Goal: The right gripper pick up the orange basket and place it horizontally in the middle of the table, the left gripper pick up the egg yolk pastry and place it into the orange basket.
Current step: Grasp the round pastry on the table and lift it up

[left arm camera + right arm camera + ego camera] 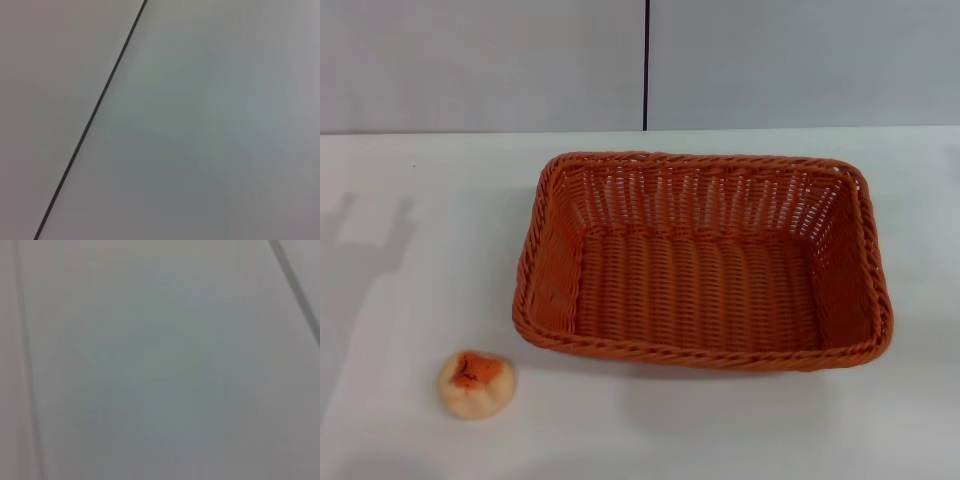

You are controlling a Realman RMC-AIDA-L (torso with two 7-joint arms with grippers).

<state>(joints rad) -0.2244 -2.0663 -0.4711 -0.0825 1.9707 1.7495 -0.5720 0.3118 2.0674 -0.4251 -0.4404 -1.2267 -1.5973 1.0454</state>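
The orange basket (703, 260) lies flat on the white table (420, 200), long side across, near the middle and slightly to the right, with nothing inside it. The egg yolk pastry (476, 383), a small cream bun with an orange-red top, rests on the table in front of the basket's left corner, a short gap away. Neither gripper shows in the head view. Both wrist views show only a plain grey wall panel with a dark seam (95, 110).
A grey wall with a vertical dark seam (645, 65) stands behind the table's far edge. An arm's shadow (365, 250) falls on the tabletop at the far left.
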